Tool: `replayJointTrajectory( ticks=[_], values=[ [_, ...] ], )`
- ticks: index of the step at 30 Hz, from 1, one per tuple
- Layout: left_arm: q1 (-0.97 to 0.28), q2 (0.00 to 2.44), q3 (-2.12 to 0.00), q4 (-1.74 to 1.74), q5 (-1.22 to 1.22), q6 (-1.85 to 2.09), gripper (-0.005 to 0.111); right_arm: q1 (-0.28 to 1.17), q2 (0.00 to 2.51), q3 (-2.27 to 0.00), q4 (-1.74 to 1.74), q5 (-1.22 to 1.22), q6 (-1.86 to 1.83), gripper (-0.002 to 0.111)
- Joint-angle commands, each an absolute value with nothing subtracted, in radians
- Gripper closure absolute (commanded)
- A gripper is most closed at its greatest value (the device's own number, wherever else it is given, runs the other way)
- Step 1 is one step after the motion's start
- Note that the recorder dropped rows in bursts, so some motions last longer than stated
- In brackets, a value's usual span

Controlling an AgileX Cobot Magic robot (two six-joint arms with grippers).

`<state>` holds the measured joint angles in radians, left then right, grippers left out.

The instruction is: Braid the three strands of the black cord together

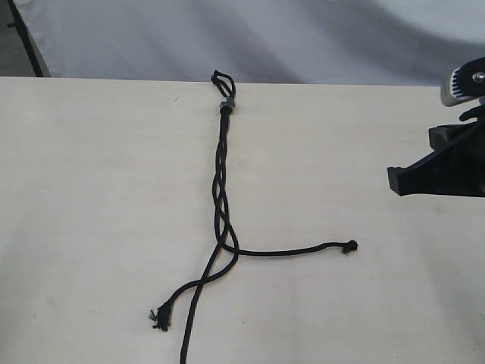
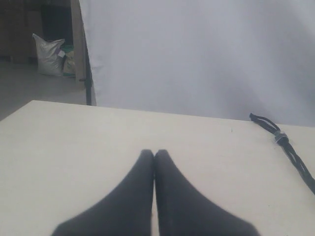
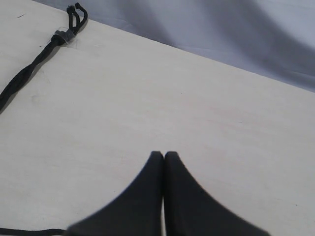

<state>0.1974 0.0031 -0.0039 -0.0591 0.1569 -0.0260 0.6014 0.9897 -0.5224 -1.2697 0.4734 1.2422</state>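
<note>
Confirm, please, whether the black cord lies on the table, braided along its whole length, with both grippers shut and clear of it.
Not the whole length: the exterior view shows the black cord braided only below its grey band; farther down the three strands lie loose. It lies on the table, left gripper and right gripper shut, clear of it.

Table (image 1: 91, 189) carries the black cord (image 1: 220, 174), laid lengthwise between the two arms.

Right gripper (image 3: 164, 155): over bare table. The cord lies well apart from it, on the side toward the left arm. The loop (image 1: 222, 78) is far ahead of the tips, at the table's back edge, with the band (image 1: 226, 105) just nearer than the loop.

Left gripper (image 2: 154, 152): the cord lies ahead, off toward the right arm's side.

The three strands (image 1: 227, 249) part at the near end. One runs toward the right gripper and stops short of it. Two run away from the right gripper toward the near edge; one of these seems to end outside the exterior view.
</note>
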Motion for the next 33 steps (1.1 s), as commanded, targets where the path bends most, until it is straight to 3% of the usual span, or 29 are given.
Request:
replayJointTrajectory(
  ticks=[1, 10, 15, 24, 33],
  values=[
    [0.2, 0.0, 0.0, -0.055, 0.162, -0.031, 0.106, 0.593, 0.983, -0.519, -1.28, 0.475, 1.244, 0.109],
    [0.2, 0.0, 0.0, -0.055, 0.162, -0.029, 0.106, 0.583, 0.958, -0.51, -1.253, 0.472, 1.264, 0.109],
    [0.2, 0.0, 0.0, -0.055, 0.162, -0.029, 0.106, 0.583, 0.8, -0.405, -0.942, 0.318, 1.231, 0.109],
    [0.2, 0.0, 0.0, -0.055, 0.162, -0.029, 0.106, 0.583, 0.416, -0.113, 0.11, 0.006, 0.222, 0.109],
    [0.2, 0.0, 0.0, -0.055, 0.162, -0.029, 0.106, 0.583, 0.16, 0.0, 0.174, 0.009, 0.111, 0.109]
  ],
)
